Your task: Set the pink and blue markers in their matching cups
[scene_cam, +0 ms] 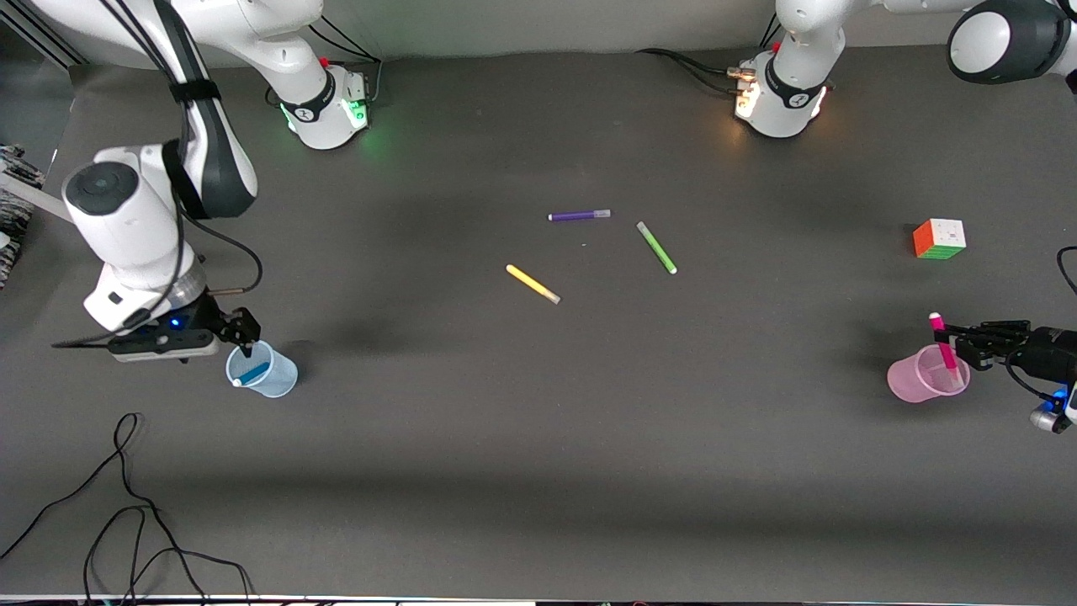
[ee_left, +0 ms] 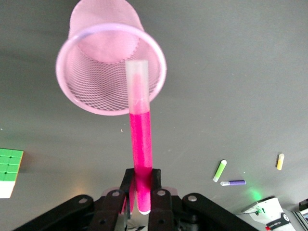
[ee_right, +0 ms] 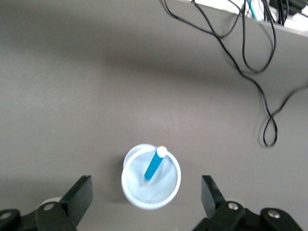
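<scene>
The pale pink cup stands at the left arm's end of the table. My left gripper is shut on the pink marker and holds it upright over that cup, its lower end inside the mouth. In the left wrist view the pink marker runs from my fingers to the pink cup. The pale blue cup stands at the right arm's end, with the blue marker leaning inside it. My right gripper is open just above it. The right wrist view shows the blue cup and blue marker between the spread fingers.
A purple marker, a green marker and a yellow marker lie mid-table. A colour cube sits farther from the front camera than the pink cup. Black cables trail near the front edge at the right arm's end.
</scene>
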You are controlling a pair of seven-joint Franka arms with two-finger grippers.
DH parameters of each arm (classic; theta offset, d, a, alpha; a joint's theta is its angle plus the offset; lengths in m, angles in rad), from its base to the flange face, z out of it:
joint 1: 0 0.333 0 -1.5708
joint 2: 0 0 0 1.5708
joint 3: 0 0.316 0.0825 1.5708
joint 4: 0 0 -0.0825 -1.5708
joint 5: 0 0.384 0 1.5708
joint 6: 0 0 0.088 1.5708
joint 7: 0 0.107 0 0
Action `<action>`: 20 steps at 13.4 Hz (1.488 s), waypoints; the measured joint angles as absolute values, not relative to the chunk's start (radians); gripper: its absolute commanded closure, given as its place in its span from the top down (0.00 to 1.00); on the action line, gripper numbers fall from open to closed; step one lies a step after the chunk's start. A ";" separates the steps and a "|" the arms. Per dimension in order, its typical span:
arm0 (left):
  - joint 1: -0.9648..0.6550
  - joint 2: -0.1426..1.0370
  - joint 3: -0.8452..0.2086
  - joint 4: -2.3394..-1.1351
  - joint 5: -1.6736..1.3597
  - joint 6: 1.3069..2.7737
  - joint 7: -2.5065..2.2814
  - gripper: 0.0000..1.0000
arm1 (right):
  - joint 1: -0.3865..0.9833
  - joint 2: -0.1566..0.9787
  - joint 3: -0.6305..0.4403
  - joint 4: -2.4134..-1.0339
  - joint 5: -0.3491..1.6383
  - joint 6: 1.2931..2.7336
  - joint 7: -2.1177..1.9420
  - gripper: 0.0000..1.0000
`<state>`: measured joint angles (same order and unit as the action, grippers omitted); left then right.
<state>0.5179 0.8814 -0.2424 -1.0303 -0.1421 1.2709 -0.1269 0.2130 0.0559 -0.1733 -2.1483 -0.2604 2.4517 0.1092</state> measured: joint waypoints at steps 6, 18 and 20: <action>0.550 0.924 -0.244 -1.031 -0.170 1.264 -0.115 0.29 | 0.218 -0.053 -0.131 -2.016 -0.013 2.078 0.016 1.00; 0.459 0.825 -0.279 -0.998 -0.005 1.348 0.034 0.99 | 0.219 -0.217 -0.132 -2.008 -0.017 1.891 -0.015 1.00; 0.383 0.704 -0.278 -1.011 0.037 1.341 0.028 0.99 | 0.219 -0.221 -0.133 -2.008 -0.022 1.882 -0.016 1.00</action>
